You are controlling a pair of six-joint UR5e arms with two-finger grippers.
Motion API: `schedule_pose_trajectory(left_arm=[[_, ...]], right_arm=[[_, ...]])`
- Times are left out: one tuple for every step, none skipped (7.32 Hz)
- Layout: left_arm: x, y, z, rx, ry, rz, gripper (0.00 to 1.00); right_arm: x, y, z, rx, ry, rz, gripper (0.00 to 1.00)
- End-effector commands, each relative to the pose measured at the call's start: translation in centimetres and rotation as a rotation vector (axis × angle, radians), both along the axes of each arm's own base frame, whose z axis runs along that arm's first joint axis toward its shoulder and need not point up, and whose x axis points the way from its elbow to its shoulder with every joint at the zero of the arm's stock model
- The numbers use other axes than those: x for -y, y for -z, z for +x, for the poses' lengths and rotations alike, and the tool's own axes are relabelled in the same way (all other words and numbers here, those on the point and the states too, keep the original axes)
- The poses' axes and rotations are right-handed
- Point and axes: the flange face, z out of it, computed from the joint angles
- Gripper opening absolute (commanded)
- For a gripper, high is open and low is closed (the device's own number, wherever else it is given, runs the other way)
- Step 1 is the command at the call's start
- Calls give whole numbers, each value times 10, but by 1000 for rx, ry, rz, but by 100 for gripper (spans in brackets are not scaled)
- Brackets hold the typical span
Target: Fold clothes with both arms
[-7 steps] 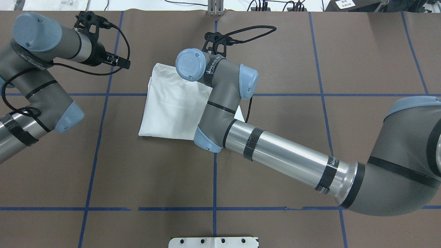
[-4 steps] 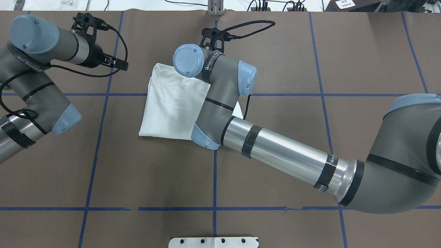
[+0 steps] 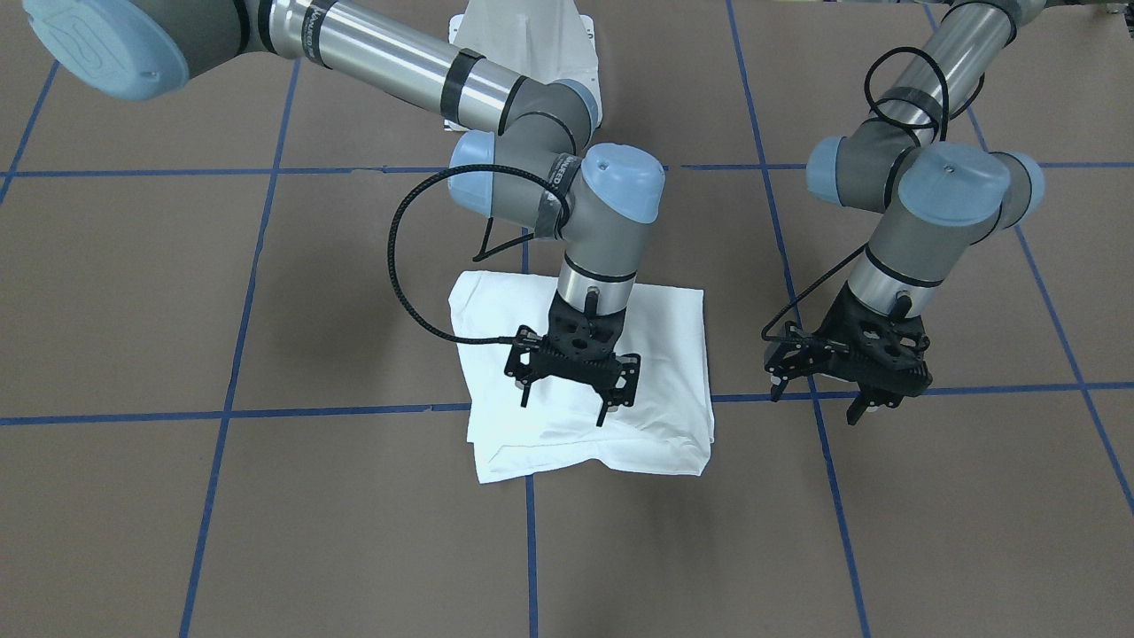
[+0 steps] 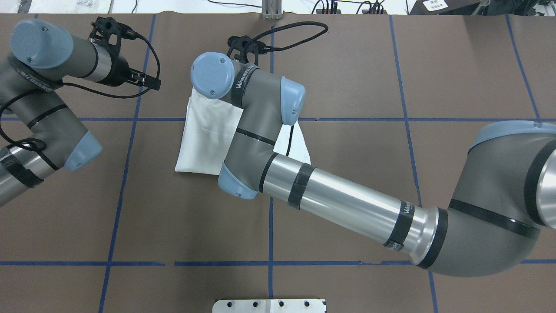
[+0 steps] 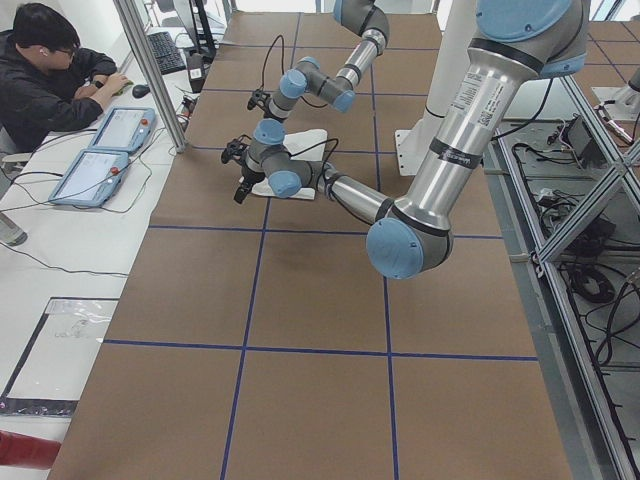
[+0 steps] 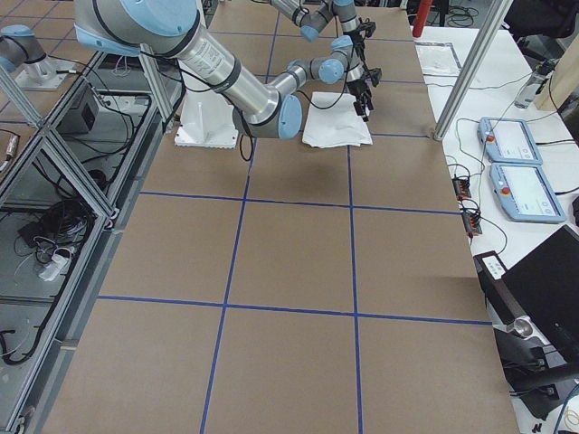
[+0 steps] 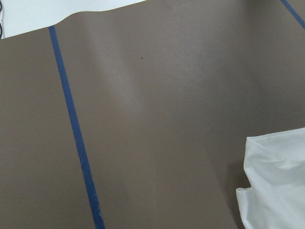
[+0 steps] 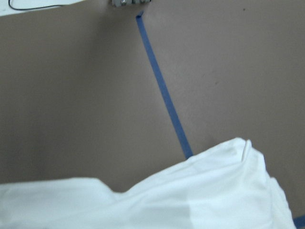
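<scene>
The white shirt [image 4: 204, 134] lies folded into a compact, slightly wrinkled rectangle near the middle of the brown tabletop [image 4: 173, 226], across a crossing of blue tape lines [image 4: 347, 119]; its stacked layer edges show on the side away from the robot. Over that far half the right claw [image 3: 564, 406] hangs with fingers spread, holding nothing. The left claw [image 3: 815, 403], likewise spread and empty, hangs over bare tabletop beside the shirt, apart from its edge.

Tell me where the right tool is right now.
In the front-facing view the right tool hangs open over the folded white shirt, near the view's centre; the left tool is off the shirt on that view's right.
</scene>
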Motion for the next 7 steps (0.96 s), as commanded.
schedule_pose_trajectory(left_arm=[[0, -1, 1, 1, -1, 0, 100], [-1, 0, 1, -1, -2, -1, 100], [0, -1, 1, -1, 0, -4, 100], [-1, 0, 1, -2, 0, -3, 100], [-1, -1, 0, -1, 1, -4, 100], [-1, -1, 0, -1, 1, -4, 100], [-1, -1, 0, -1, 1, -4, 100]], right_arm=[[-53, -1, -39, 24, 3, -14, 100], [-60, -16, -46, 15, -29, -23, 100], [-58, -26, -46, -4, -46, -12, 100], [-49, -44, -43, -46, -72, 15, 100], [-30, -52, -31, -62, -93, 19, 100], [-3, -71, -17, -103, -115, 15, 100], [23, -90, 2, -123, -138, 15, 100]])
